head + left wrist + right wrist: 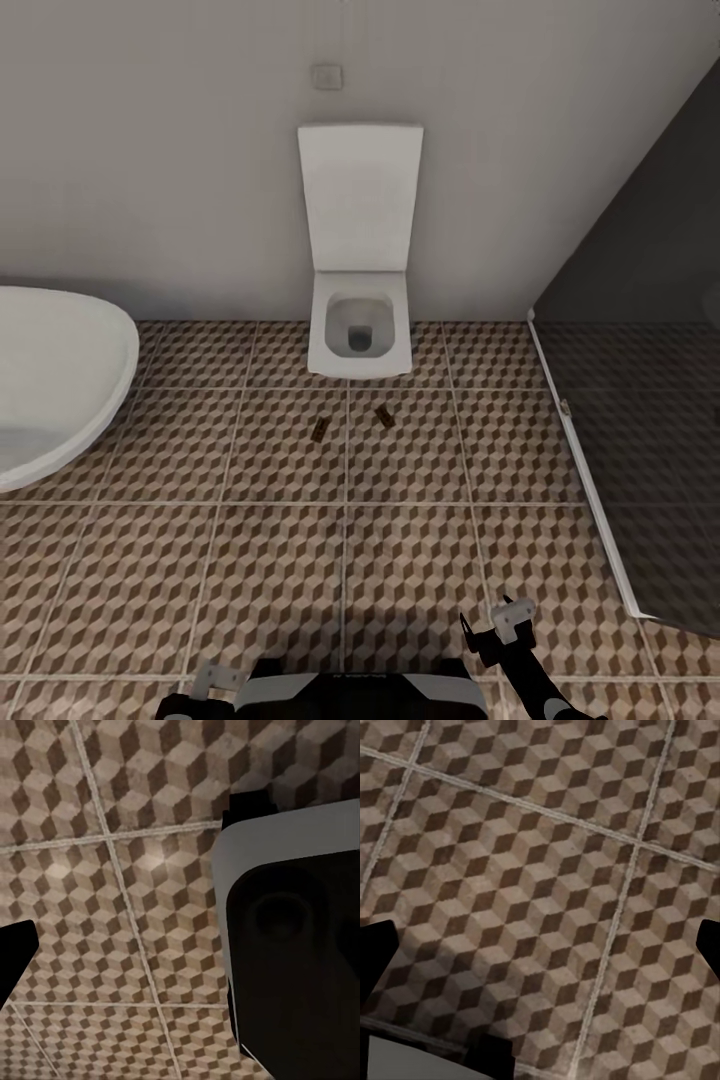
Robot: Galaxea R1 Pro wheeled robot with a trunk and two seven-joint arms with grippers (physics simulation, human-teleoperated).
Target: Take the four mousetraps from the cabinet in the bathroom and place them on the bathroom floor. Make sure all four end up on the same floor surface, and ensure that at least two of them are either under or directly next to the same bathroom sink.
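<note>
2 mousetraps (pixel 319 430) (pixel 384 416) lie on the bathroom floor (pixel 250 560), well ahead of the right gripper (pixel 492 628), just before the toilet (pixel 360 335). Right gripper spread wide, empty. Left gripper (pixel 215 682): can't tell. Judging: between fetches; next, back to the cabinet for another 2, placed by the sink.

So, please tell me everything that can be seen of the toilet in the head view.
The toilet is white and boxy, of smooth ceramic look, and stands against the pale wall. Its lid is raised upright, leaning back on the wall, so the rounded square bowl is open with a grey hollow inside. Its base meets the bathroom floor. Two small brown mousetraps lie on the tiles just in front of it, apart from it and from each other.
</note>
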